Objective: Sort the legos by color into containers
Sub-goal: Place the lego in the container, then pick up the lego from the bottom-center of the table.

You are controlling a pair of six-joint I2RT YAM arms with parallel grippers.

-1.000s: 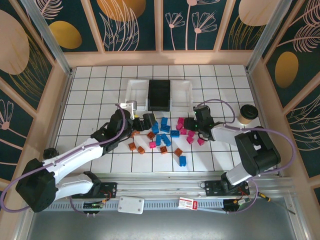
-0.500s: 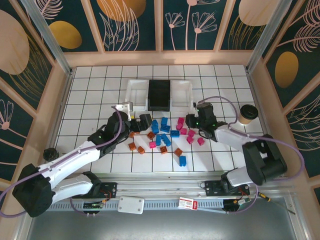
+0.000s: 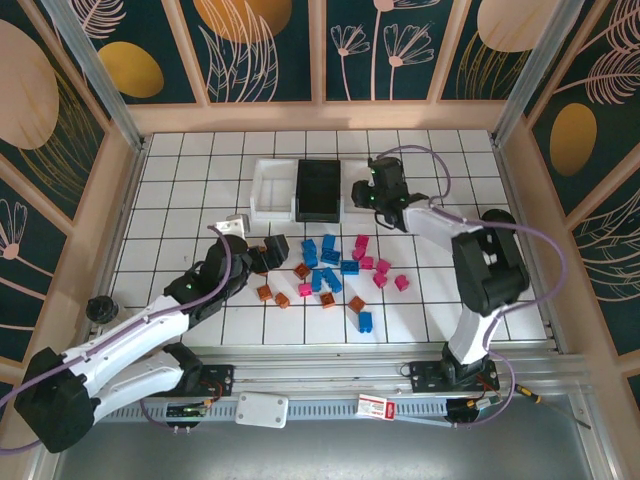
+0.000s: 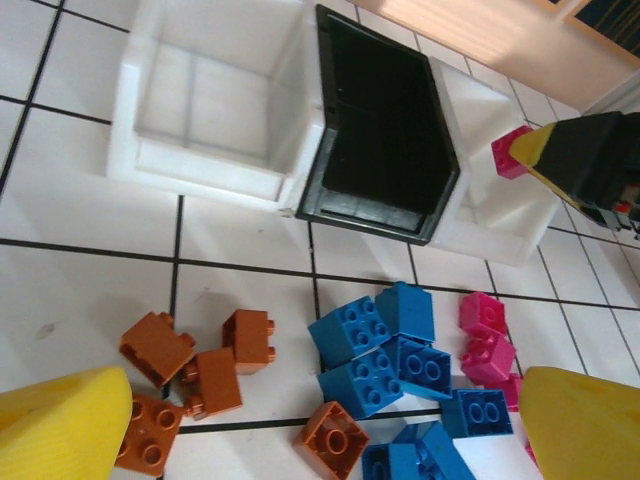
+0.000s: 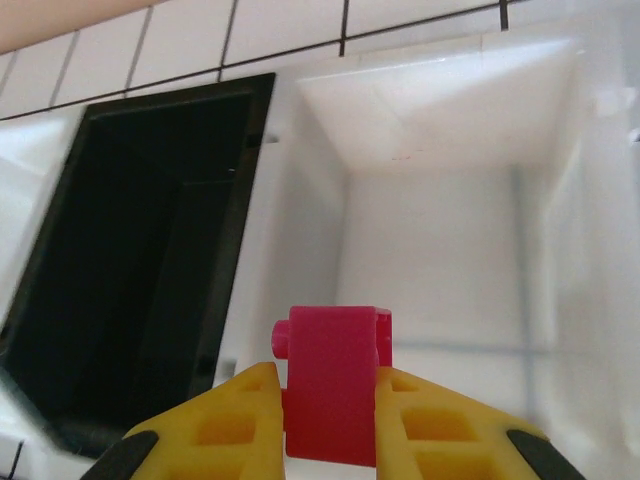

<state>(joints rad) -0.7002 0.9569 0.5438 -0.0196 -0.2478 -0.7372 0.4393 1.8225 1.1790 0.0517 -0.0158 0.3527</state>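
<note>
- The tabletop [image 3: 180, 200] carries three containers in a row at upper centre of the top view: a white bin [image 3: 270, 190], a black bin [image 3: 318, 190], then a second white bin [image 5: 440, 250]. The loose legos [image 3: 330, 270] lie scattered just below them.
- Your right arm reaches far up and left, with the right gripper [image 5: 332, 420] at the second white bin. In the right wrist view, that bin's open floor lies ahead of the jaws, upper right of frame, and the black bin is at left.
- Your left gripper [image 4: 325, 400] hovers over the orange-brown and blue bricks, jaws spread wide and empty.
- The right jaws are clamped on one pink brick [image 5: 335, 350], long side upright in frame. It seems close to the bin's near wall, so consider nudging forward before releasing.
</note>
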